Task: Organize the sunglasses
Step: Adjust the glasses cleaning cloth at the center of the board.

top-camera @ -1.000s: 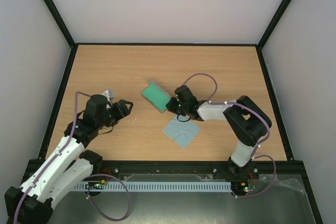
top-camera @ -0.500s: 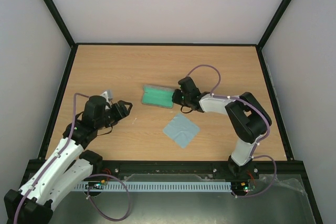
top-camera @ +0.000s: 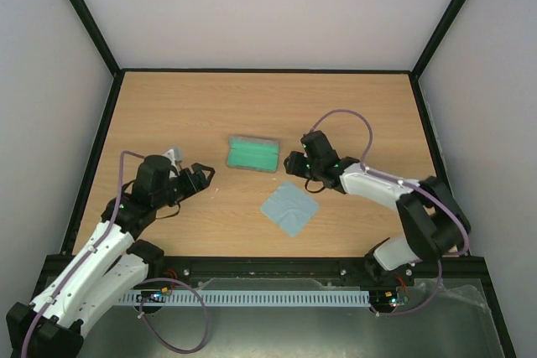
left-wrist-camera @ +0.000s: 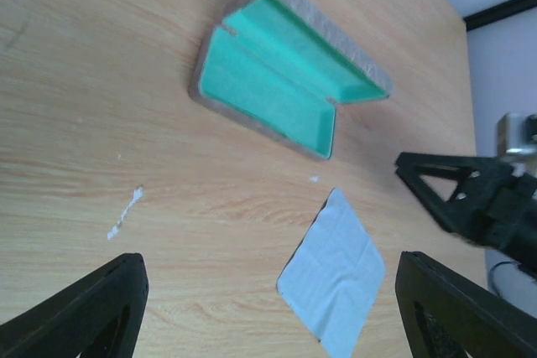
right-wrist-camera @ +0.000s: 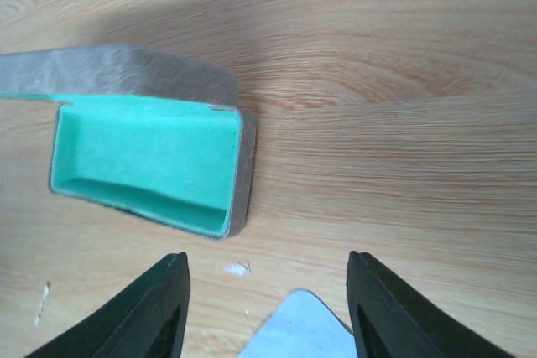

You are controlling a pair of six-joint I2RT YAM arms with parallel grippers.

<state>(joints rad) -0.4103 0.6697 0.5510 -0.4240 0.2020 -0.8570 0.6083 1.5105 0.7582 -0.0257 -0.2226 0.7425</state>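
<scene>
Sunglasses: you won't find them in any view, so location unknown. Case (top-camera: pixel 253 155) lies open on the counter (top-camera: pixel 361 106), green lining up, ready to take them; cloth (top-camera: pixel 289 209) near it. Left hand (top-camera: pixel 201 176) wide, empty. Right hand (top-camera: pixel 290 163) partly spread beside the case, empty.

From my seat the table (top-camera: pixel 168 106) reads as pale wood grain with a smooth, matt top. The glasses case (left-wrist-camera: pixel 268 102) has a rough, felt-like grey shell around a smooth matt green lining, and the square cloth (left-wrist-camera: pixel 333 284) looks like a fine, soft weave with no shine. On the left gripper (left-wrist-camera: pixel 268 262) and right gripper (right-wrist-camera: pixel 264 262) I see fingers (right-wrist-camera: pixel 151 312) of matt black plastic, while the left arm's shell (top-camera: pixel 92 257) is glossy white plastic.
</scene>
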